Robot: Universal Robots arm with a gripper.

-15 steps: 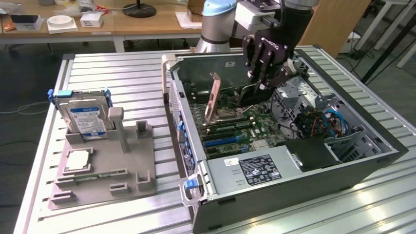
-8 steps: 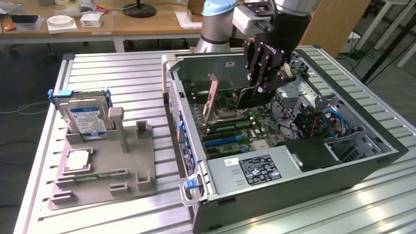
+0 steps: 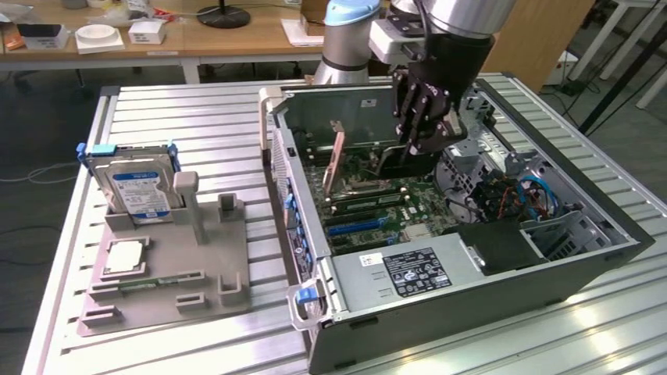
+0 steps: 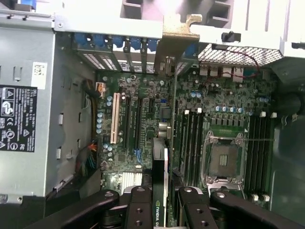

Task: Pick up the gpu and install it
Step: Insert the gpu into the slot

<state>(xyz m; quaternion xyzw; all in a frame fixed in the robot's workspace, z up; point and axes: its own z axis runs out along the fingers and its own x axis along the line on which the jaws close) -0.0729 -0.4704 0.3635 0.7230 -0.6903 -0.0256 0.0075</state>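
Starting at the exterior view's left, I see the grey parts tray (image 3: pixel 167 308) with the hard drive (image 3: pixel 140 191) standing in it, well apart from the work. Right of that lies the open computer case (image 3: pixel 583 262), and my gripper (image 3: pixel 422 144) is down inside it, above the motherboard (image 4: pixel 143 95).

The picking up is done, I judge. The gpu (image 4: pixel 162 167) is clamped between the fingers (image 4: pixel 139 205) and sits edge-on under the wrist camera. It runs away from the gripper to its pale bracket (image 4: pixel 174 38), which sits at the rear slot openings of the case. The card lies between the long black slots (image 4: pixel 135 124) and the memory sockets (image 4: pixel 190 138).

What is left is the seating, or the proof of it. I cannot tell whether the card's lower edge is in its slot or just over it, because the card itself covers that slot. The finger roots are cut off at the frame edge. In the exterior view the gripper body blocks only part of the card.
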